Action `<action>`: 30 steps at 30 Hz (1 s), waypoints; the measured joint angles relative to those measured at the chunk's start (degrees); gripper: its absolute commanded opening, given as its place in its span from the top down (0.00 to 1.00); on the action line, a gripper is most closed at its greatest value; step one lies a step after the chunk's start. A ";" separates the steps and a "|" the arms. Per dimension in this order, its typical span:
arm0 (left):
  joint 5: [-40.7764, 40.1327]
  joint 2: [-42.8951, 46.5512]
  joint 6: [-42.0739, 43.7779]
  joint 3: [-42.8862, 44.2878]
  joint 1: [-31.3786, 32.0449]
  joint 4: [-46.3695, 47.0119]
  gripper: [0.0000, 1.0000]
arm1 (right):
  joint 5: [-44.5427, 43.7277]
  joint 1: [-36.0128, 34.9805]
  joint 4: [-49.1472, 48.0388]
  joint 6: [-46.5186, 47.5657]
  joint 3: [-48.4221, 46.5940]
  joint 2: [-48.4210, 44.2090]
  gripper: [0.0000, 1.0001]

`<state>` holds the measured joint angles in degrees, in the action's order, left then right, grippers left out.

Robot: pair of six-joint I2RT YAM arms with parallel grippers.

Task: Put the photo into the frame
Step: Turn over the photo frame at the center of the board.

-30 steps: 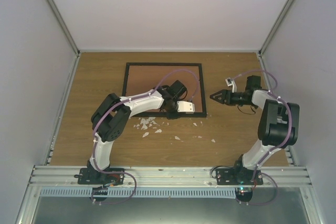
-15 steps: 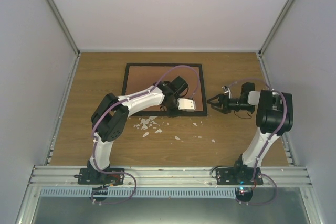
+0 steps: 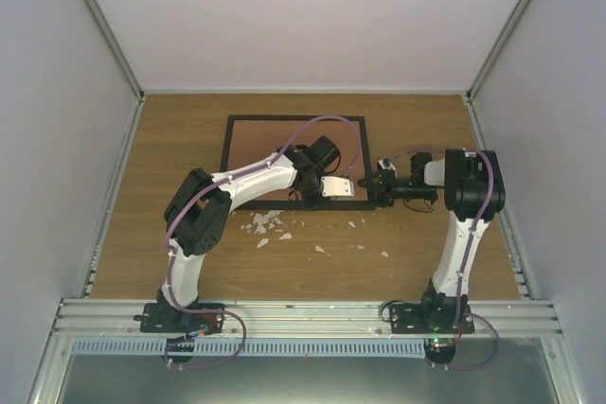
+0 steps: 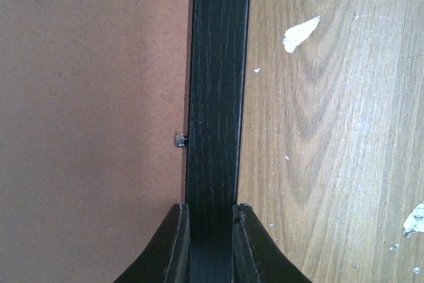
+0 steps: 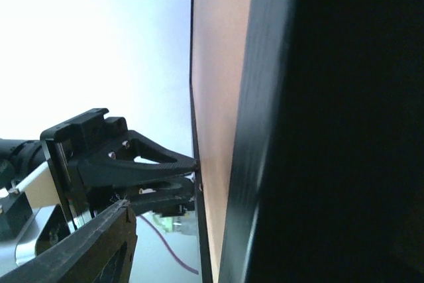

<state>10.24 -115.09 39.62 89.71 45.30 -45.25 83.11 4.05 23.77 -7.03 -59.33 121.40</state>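
The black frame (image 3: 294, 117) is face down, its near side held up off the table, a brown backing board (image 3: 270, 149) filling its opening. The photo is out of view. My left gripper (image 3: 305, 200) is shut on the frame's near rail (image 4: 215, 97); in the left wrist view its two fingers (image 4: 173, 243) press that rail from both sides. My right gripper (image 3: 376, 191) sits at the frame's near right corner. The right wrist view looks along the frame's edge (image 5: 265, 130), and the one finger (image 5: 93, 243) that shows stands well apart from it.
Several white paper scraps (image 3: 270, 224) lie on the wooden table (image 3: 417, 253) just in front of the frame, some visible beside the rail (image 4: 299, 33). Grey walls close in the table on three sides. A small metal tab (image 4: 179, 140) sticks out at the backing's edge.
My right arm has swung left and down, bringing its gripper from right of the frame up against the near right corner. The left gripper has stayed on the near rail.
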 measured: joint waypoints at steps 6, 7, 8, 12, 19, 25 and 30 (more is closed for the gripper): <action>0.00 0.44 -0.63 -0.09 0.24 0.04 0.88 | 2.21 -1.42 -0.04 -1.64 -0.70 2.08 0.60; -0.02 0.66 -0.74 -0.15 0.31 0.15 0.83 | 2.21 -1.40 0.02 -1.86 -0.70 2.05 0.62; -0.04 0.90 -0.92 -0.26 0.33 0.26 0.78 | 2.21 -1.33 0.15 -2.05 -0.72 2.05 0.65; -0.13 1.62 -1.77 -0.33 0.35 0.44 0.50 | 1.22 -1.31 -0.11 -3.04 -0.55 1.60 0.72; 1.29 4.15 -3.82 3.10 -1.05 -2.51 0.08 | -1.66 -1.20 -0.17 -4.50 -0.07 -4.04 0.84; 2.36 7.13 -5.29 11.74 -7.15 -7.74 0.01 | -5.29 -1.09 8.81 -3.13 -3.69 -9.14 0.96; 2.67 10.97 -8.33 19.08 -15.85 -9.79 0.01 | -9.49 -1.09 22.01 1.07 -14.69 -11.69 0.99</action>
<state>12.91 -104.12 31.29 108.79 29.45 -55.05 73.63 2.96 45.78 -5.96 -74.02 109.71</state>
